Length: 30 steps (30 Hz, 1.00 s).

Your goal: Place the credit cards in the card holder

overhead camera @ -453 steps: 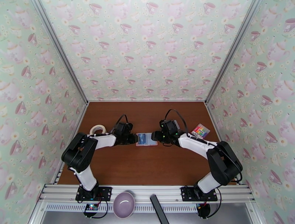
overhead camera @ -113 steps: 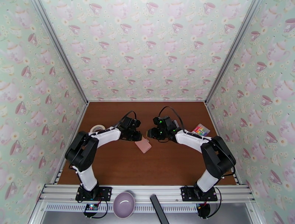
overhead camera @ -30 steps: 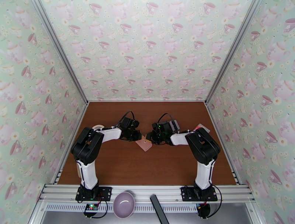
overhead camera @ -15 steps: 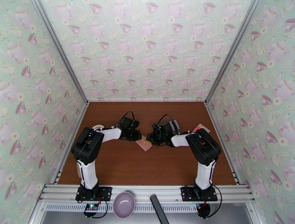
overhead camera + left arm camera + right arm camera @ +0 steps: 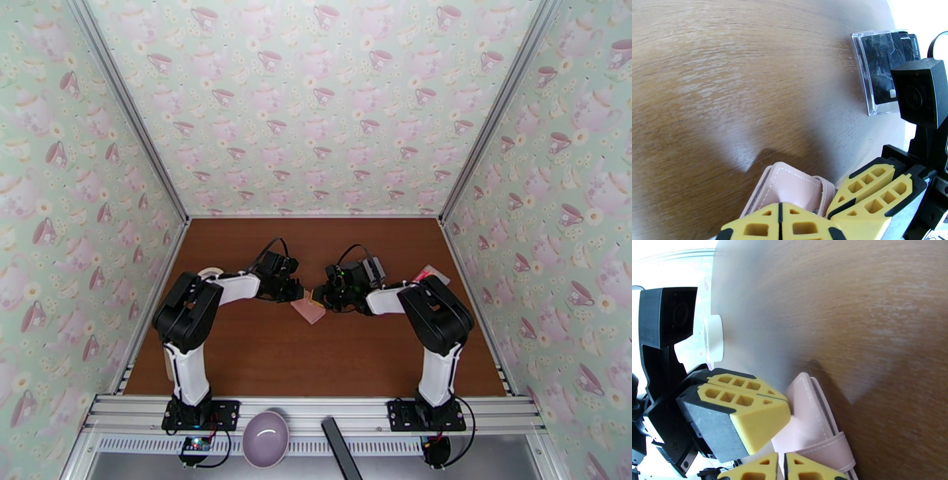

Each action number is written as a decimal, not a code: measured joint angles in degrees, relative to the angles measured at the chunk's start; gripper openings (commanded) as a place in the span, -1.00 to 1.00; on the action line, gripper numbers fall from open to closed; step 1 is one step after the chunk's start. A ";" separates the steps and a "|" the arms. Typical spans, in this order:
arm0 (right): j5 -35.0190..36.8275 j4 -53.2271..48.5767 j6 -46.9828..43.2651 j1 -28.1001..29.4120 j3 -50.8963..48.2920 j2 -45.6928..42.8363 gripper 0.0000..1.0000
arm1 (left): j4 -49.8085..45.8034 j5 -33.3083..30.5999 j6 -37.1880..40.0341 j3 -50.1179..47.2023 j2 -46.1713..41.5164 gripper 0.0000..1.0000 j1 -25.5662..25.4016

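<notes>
Grip on the holder (image 5: 310, 309) is shared by both arms, over the middle of the counter (image 5: 316, 363). The left fingers (image 5: 782, 222) are pressed together, and the holder's pink stitched edge comes out from between them. The right fingers (image 5: 787, 467) are all but closed on the opposite side, at the strap end. The holder is folded shut and tilted, with one corner low over the wood; I cannot tell whether it touches. Off to the right, well apart, the cards (image 5: 884, 67) sit stacked in a clear case (image 5: 863, 75) on the counter, with neither arm on them.

The step in hand looks like closing the holder, so the task seems to be near its end, with a card already in. The next move likely calls for one arm to steady the body while the other fastens the strap, gently enough that the thin edge does not slip from either pinch. After that, both arms would have to let go.
</notes>
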 measured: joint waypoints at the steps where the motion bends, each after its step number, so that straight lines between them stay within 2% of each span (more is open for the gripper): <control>1: 0.00 0.13 0.00 0.00 0.00 0.07 -0.74 | 0.00 0.00 0.00 0.00 0.00 -0.87 0.00; 21: -0.81 0.22 -1.84 0.07 1.14 2.32 -0.78 | 0.72 0.07 0.07 -0.57 -0.07 -0.87 0.46; 30: 0.09 -2.78 -3.15 0.22 1.36 0.94 -0.76 | 1.36 0.66 0.11 -0.92 -0.07 -0.77 0.70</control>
